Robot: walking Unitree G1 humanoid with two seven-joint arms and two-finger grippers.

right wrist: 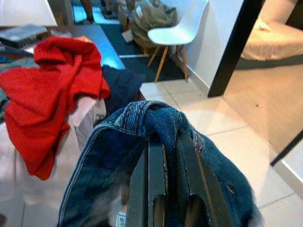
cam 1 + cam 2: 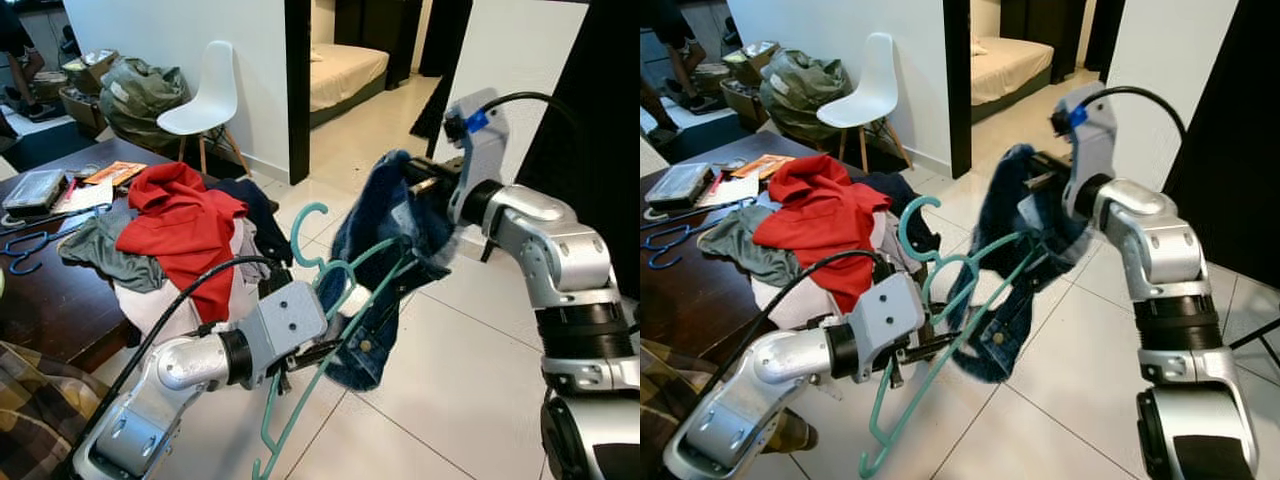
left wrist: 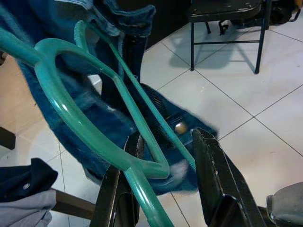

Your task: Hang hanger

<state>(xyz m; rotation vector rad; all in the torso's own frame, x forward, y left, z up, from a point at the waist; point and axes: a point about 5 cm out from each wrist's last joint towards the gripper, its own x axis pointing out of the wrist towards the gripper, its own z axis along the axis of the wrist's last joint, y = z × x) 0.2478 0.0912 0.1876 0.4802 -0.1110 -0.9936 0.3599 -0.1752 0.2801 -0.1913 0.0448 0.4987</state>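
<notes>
While the hanger [image 2: 330,330] is clamped low in the left pincer [image 3: 163,189], its long axis is slanted toward 1 o'clock into the jeans [image 2: 385,260], which are held aloft, bunched, in the clenched right pincer [image 1: 165,189] beyond the desk [image 2: 40,290].

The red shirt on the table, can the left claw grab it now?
Probably not right now. The left claw is busy holding the green hanger, which has the jeans on it. The red shirt lies on top of the clothes pile just beside that arm, uncovered, but the claw would need to let go first.
</notes>
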